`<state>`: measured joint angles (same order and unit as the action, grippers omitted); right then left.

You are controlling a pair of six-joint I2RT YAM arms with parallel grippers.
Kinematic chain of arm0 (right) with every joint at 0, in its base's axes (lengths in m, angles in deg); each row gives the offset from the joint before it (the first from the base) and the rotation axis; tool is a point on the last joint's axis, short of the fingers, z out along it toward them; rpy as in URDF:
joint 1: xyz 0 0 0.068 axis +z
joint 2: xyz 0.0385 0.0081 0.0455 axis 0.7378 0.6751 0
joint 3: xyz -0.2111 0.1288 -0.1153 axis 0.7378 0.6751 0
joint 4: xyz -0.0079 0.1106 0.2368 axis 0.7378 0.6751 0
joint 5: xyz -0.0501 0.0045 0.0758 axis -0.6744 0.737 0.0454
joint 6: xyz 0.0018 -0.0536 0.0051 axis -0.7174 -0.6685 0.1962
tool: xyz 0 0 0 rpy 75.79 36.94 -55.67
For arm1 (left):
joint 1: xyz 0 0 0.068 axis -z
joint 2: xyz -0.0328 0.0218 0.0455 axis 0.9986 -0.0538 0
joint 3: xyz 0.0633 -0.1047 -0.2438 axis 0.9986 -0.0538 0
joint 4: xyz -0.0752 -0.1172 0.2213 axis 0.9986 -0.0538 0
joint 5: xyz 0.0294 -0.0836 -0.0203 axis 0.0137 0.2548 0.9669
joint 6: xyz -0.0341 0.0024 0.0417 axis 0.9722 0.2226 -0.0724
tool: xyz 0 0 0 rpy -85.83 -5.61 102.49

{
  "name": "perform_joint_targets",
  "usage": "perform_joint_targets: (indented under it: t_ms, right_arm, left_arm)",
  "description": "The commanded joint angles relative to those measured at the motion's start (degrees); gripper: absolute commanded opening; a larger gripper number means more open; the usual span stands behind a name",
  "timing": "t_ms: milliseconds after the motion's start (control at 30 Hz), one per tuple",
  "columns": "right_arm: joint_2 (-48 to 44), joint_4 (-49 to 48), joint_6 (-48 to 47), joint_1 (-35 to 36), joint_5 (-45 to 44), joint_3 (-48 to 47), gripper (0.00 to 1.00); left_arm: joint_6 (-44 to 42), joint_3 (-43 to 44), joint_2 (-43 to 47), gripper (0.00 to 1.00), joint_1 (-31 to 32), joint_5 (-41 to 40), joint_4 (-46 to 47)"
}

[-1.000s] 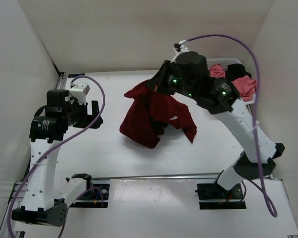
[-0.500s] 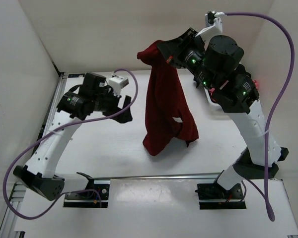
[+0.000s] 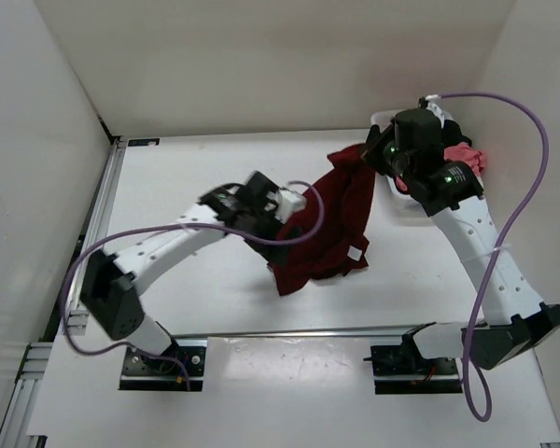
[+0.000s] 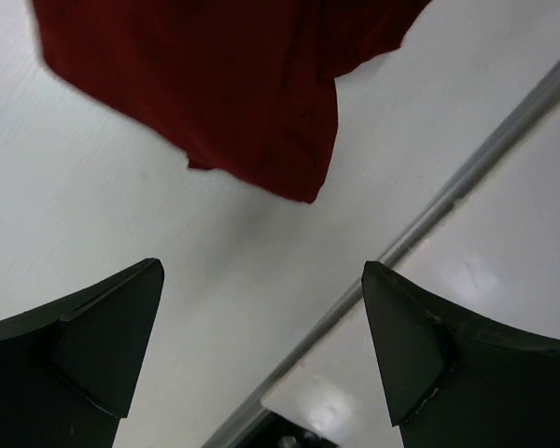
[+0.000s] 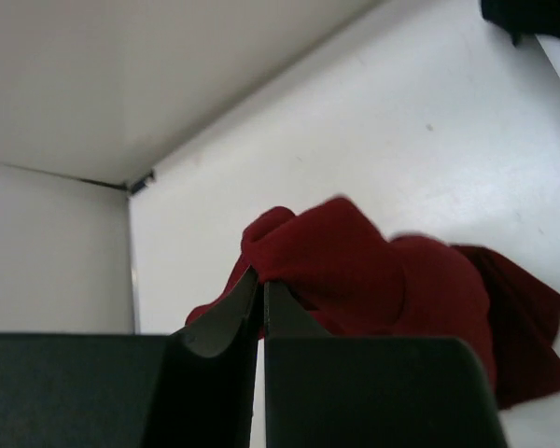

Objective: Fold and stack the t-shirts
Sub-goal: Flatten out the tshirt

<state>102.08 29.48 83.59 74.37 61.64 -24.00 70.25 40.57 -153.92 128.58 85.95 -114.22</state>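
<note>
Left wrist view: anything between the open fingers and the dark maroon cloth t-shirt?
Nothing visible. Only white table surface shows between the left fingers and the nearest corner of the dark maroon cloth t-shirt. The right fingers pinch its other end.

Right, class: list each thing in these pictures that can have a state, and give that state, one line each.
Maroon t-shirt, unfolded, rumpled, hanging from the right jaws.
Pink t-shirt, bunched up, unfolded, only partly in view.
Right jaws, shut on the maroon t-shirt.
Left jaws, wide open, empty, near the maroon t-shirt's lower edge.
</note>
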Motion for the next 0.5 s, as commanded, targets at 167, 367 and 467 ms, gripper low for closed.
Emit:
perform_joint_targets:
  t_ms: [167, 367, 467]
  right_arm:
    - [-4.7, -2.3, -0.5, -4.7, 10.1, 8.9, 0.0]
    - [-7.4, -2.3, -1.3, -7.0, 11.2, 12.4, 0.0]
    - [-8.9, -2.3, -1.3, -8.6, 11.8, 13.0, 0.0]
  left_arm:
    - [-0.1, 5.6, -21.3, 1.0, 2.5, -21.2, 10.9]
    - [-0.1, 10.8, -30.0, 0.67, 3.7, -19.1, 11.5]
    - [-0.1, 10.8, -30.0, 0.17, 4.2, -19.1, 11.5]
